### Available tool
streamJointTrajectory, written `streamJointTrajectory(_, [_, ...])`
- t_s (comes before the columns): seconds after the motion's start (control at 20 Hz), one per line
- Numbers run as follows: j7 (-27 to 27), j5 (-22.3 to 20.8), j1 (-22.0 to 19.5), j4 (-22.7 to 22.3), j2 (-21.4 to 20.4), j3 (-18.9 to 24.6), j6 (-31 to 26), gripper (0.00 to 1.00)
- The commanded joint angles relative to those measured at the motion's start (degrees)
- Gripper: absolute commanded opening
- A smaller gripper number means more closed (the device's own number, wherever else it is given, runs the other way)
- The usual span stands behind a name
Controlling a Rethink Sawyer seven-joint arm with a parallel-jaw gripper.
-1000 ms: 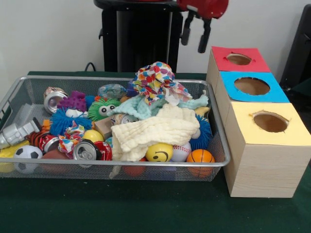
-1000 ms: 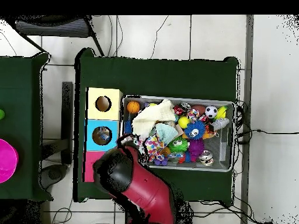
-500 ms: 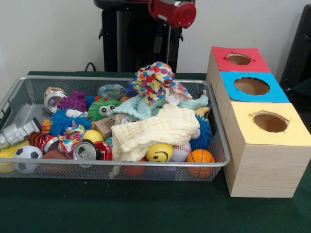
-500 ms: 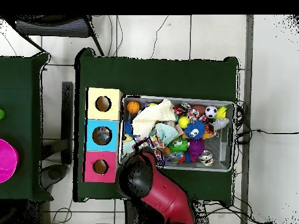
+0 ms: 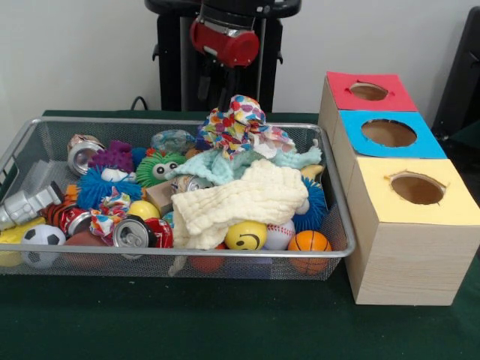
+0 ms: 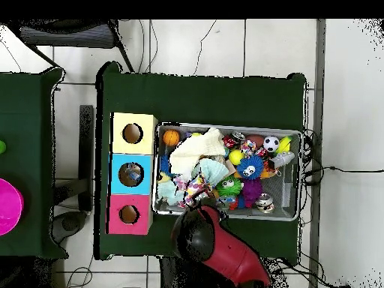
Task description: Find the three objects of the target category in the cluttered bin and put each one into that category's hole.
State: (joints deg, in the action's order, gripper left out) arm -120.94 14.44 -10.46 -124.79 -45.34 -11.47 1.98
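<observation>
My gripper [image 5: 214,93] hangs open and empty from the red wrist, just above the far rim of the wire bin [image 5: 112,253]. Its fingertips are level with the top of the polka-dot cloth [image 5: 238,120], just behind it. A cream cloth [image 5: 240,201] and a pale blue cloth [image 5: 214,165] lie heaped in the bin's right half. The box beside the bin has a red hole [image 5: 368,91], a blue hole [image 5: 388,133] and a yellow hole [image 5: 417,188]. In the overhead view the red arm [image 6: 206,238] covers the gripper at the bin's [image 6: 225,126] lower rim.
The bin also holds a smiley ball [image 5: 245,235], a baseball [image 5: 280,234], a basketball [image 5: 309,241], a soccer ball [image 5: 42,237], crushed cans [image 5: 135,232], fuzzy toys [image 5: 98,185] and a grey toy [image 5: 26,205]. The black pedestal [image 5: 180,60] stands behind the bin.
The arm has swung from above the red hole of the box across to the bin's far rim and lowered. The gripper stays open and empty. Only the polka-dot cloth in the bin moved slightly.
</observation>
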Motion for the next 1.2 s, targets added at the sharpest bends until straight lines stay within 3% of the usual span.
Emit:
streamJointTrajectory(0.05, [-3.6,-7.6,-5.3,-2.2,1.8,4.9,2.5,1.0])
streamJointTrajectory(0.55, [-6.2,-12.7,-8.8,-1.7,3.0,5.8,4.2,1.0])
streamJointTrajectory(0.9, [-6.5,-13.7,-10.2,-2.6,-0.6,6.2,0.5,1.0])
streamJointTrajectory(1.2, [-9.2,-14.4,-13.5,-1.1,3.7,10.3,6.6,1.0])
